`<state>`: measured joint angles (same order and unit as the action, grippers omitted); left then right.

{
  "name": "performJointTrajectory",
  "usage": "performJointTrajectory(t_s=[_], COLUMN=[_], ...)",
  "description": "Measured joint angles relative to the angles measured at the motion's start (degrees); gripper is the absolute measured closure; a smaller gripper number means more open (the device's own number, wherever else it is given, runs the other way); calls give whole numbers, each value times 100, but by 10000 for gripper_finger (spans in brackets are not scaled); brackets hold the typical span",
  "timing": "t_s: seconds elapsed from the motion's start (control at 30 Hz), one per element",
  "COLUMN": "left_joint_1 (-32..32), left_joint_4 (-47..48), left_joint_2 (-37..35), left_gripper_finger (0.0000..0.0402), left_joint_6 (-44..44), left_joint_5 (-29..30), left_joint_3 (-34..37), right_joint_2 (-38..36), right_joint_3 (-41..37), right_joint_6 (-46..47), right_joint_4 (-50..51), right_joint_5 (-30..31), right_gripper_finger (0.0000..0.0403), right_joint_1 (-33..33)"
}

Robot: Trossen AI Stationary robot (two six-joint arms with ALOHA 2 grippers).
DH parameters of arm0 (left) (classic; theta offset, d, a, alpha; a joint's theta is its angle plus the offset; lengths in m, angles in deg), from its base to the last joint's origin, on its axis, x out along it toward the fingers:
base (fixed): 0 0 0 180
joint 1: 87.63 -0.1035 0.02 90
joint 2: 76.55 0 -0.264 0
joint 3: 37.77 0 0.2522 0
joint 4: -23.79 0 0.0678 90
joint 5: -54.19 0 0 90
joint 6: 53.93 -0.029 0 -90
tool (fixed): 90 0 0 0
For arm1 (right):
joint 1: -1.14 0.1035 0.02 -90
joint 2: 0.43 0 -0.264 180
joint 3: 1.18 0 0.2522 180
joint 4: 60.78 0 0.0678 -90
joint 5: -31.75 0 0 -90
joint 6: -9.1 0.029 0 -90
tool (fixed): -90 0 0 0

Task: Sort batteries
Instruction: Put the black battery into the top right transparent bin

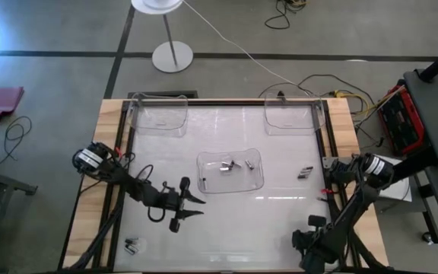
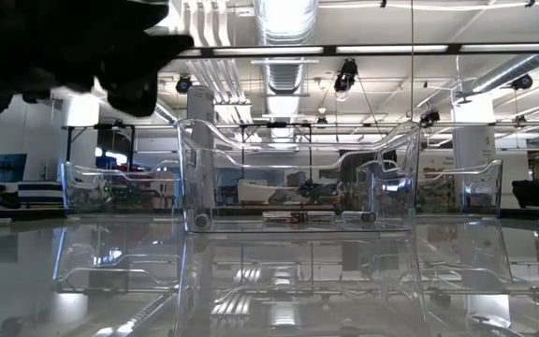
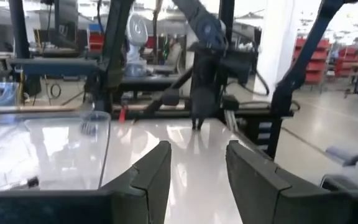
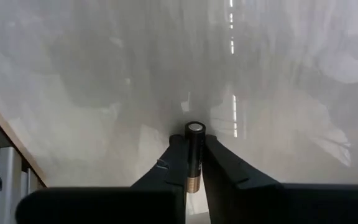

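Right gripper [image 4: 193, 163], bottom right of high view, fingers pinching battery [image 4: 194, 155] lengthwise, probably so it carries steady. Left gripper [image 3: 196, 163] fingers spread, empty, waiting left of middle tray [image 1: 230, 170] holding more batteries [image 1: 230, 164].

A robotics lab or industrial workshop is shown: exposed ceiling ducts [image 2: 284, 70] and strip lights [image 2: 382, 49] are seen overhead, red storage racks [image 3: 311, 59] stand behind, and a bare concrete floor [image 1: 59, 76] is crossed by loose cables [image 1: 333, 80] around a test table [image 1: 90, 183] fitted with arms
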<state>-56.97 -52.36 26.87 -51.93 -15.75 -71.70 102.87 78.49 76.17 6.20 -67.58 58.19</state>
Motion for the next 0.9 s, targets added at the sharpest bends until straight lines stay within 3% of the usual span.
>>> performJointTrajectory(t_s=[0.27,0.47,0.67,0.9], left_joint_1=[222,233,312,472], left_joint_4=[-8,56,27,60], left_joint_2=[-254,-233,-330,-375], left_gripper_finger=[267,267,267,267], left_joint_6=[-742,-518,-56,-45], left_joint_5=[-4,196,202,202], left_joint_3=[-115,31,186,185], right_joint_2=[-642,-1488,-2255,-2835], right_joint_3=[568,660,613,547], right_joint_6=[-236,-1212,-1176,-2088], right_joint_4=[1623,2065,2170,2033], right_joint_5=[955,2135,3596,3643], right_gripper_finger=[386,388,388,388], right_joint_1=[-934,-2163,-4128,-7294])
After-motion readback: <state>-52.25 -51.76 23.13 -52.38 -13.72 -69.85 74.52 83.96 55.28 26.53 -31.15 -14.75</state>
